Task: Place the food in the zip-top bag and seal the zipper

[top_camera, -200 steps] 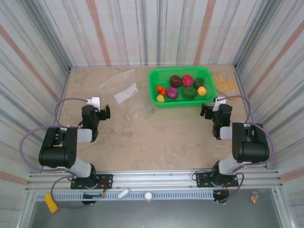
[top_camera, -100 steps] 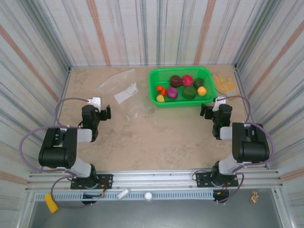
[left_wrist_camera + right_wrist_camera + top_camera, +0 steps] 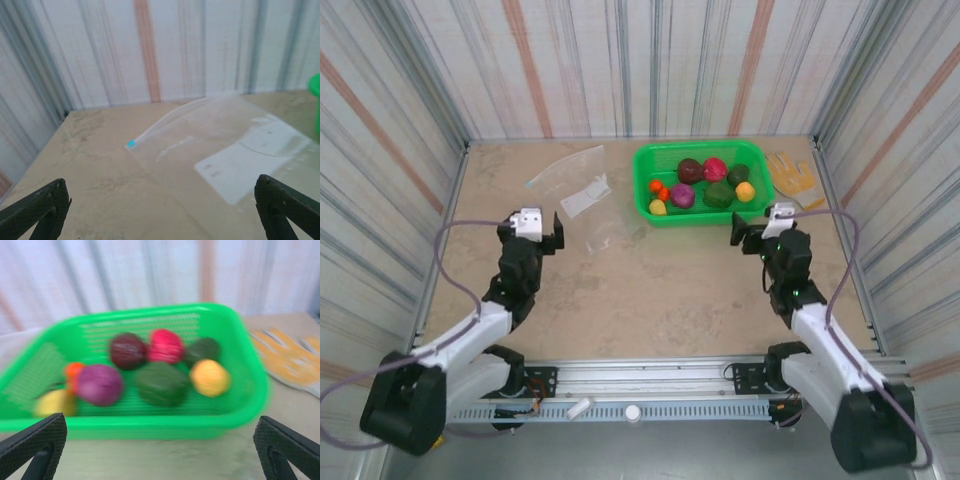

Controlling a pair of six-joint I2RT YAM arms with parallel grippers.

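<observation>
Food (image 3: 161,383) lies in basket (image 3: 240,410), ahead of right hand (image 3: 159,442).

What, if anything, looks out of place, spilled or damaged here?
Nothing is spilled or damaged. The one stray item is a yellow glove lying right of the basket. The food sits in that basket; the bag lies flat, empty.

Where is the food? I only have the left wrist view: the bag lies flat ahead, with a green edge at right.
Observer: All the food sits in the green basket, just right of the zip-top bag.
Operator: Is the right pincer carrying any?
Observer: No, the right pincer is open and empty, on the basket's near side, facing it.
Operator: Anything beyond the basket?
Observer: A yellow-tan glove lies flat to its right.
</observation>
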